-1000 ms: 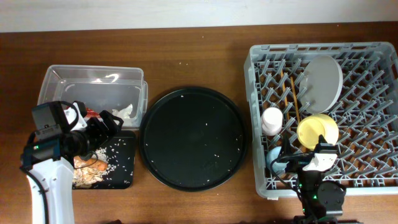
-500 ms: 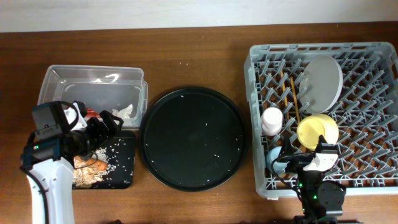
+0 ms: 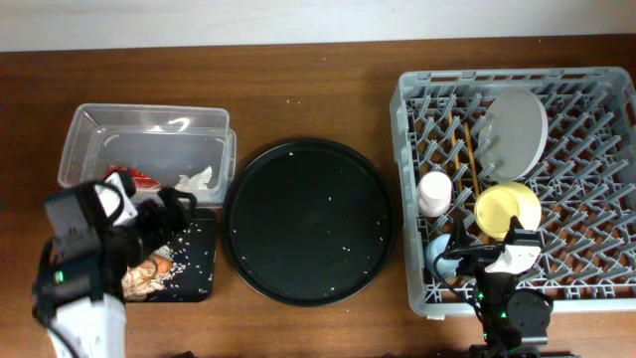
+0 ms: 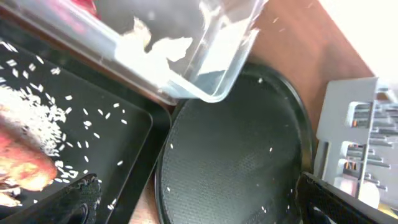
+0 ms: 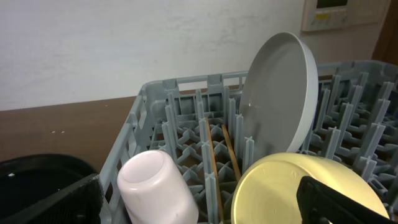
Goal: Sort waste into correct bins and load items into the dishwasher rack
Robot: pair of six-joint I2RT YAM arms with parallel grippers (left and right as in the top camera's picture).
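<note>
Presently in view: two arms at a wooden table (image 3: 298,80), with waste at the left and the loaded rack at the right.
Left gripper (image 4: 208,202): jaws spread wide and holding nothing. From overhead it hangs over the edge where the tub meets the shallow tray.
Right gripper (image 5: 199,202): jaws spread wide and holding nothing. It is low over the near left corner of the rack.
Clear plastic tub (image 3: 139,139): at the far left of the table, just beside the round tray.
Red snack wrapper (image 3: 134,179): inside the tub, at its near edge.
Crumpled white tissue (image 3: 199,179): inside the tub, in the near right corner.
Shallow black tray (image 3: 204,270): directly in front of the tub, partly under the left arm.
Food scraps (image 3: 149,270): in the shallow tray, with rice grains scattered to their right.
Carrot piece: among the scraps in the shallow tray.
Round black tray (image 3: 298,249): in the middle of the table, carrying only stray rice grains.
Dishwasher rack (image 3: 407,129): at the right of the table.
Grey plate (image 3: 517,124): on edge between the pegs at the far side of the rack.
Chopsticks (image 3: 467,154): lying along the pegs, just left of the plate.
Yellow bowl (image 3: 507,209): in front of the plate, tilted.
White-pink cup (image 3: 435,192): at the left of the rack, beside the bowl.
Blue cup (image 3: 435,256): in the near left corner of the rack, partly hidden by the right gripper.
</note>
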